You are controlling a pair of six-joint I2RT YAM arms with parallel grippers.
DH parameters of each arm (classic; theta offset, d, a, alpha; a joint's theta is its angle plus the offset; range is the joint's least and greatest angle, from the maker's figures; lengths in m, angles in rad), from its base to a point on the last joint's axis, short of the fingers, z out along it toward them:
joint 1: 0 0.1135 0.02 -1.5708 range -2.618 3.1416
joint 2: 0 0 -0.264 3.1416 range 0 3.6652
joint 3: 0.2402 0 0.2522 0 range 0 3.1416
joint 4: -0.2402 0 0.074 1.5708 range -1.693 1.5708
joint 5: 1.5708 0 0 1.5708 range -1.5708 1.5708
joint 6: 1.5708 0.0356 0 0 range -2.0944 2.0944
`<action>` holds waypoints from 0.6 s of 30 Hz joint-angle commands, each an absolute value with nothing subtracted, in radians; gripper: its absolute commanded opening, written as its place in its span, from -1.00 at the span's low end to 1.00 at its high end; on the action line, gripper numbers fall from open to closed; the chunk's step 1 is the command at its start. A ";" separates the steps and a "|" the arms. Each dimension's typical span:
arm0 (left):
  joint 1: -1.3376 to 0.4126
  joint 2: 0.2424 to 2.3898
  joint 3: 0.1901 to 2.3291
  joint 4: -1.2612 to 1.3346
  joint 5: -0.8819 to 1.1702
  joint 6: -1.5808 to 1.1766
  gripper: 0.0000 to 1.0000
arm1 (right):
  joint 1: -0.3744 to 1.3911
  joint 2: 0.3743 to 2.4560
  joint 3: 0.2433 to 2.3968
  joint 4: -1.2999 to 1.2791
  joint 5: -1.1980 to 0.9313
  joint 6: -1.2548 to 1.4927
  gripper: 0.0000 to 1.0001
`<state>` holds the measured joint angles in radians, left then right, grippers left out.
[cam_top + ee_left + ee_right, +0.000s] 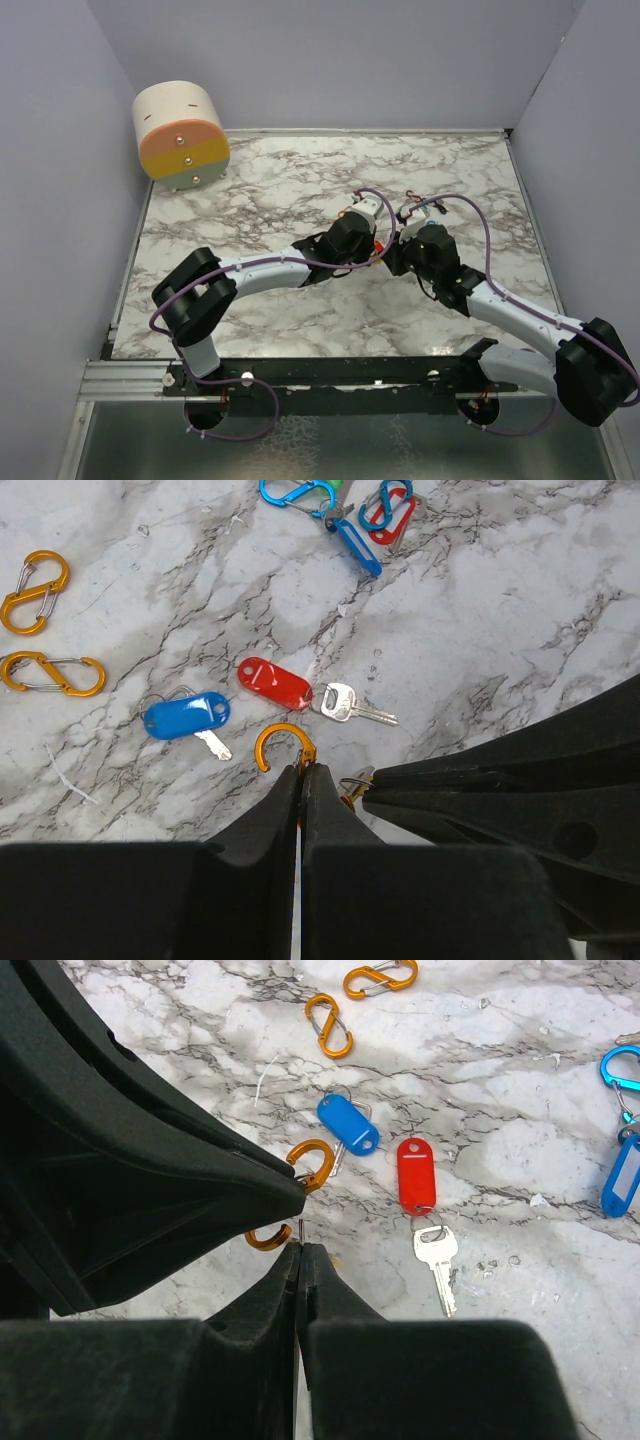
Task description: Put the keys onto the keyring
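In the left wrist view my left gripper [301, 770] is shut on an orange figure-eight clip, the keyring [283, 742]. Its open hook curls out past the tips. My right gripper [301, 1246] is shut on a thin wire ring [356, 783], right beside that clip [312, 1164]. Both grippers meet tip to tip over the table's middle [380, 250]. On the marble beyond lie a red-tagged key [274, 683] with a silver blade [349, 705] and a blue-tagged key [187, 715]. What hangs from the wire ring is mostly hidden.
Two loose orange clips [35, 590] [52, 673] lie to the left. Blue clips [297, 494] with a blue tag [357, 547] and a red tag [390, 515] lie farther off. A round peach and grey box [181, 135] stands at the back left corner. Walls enclose the table.
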<state>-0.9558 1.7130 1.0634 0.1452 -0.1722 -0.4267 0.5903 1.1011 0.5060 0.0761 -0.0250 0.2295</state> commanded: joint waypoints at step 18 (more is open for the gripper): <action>-0.954 1.726 1.079 0.176 -0.129 -0.402 -1.00 | 0.597 1.084 0.516 0.124 -0.113 0.192 -0.98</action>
<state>-0.9558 1.7195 1.0634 0.1486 -0.1467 -0.4114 0.5903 1.1011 0.5060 0.0811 -0.0704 0.2104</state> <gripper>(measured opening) 0.019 0.012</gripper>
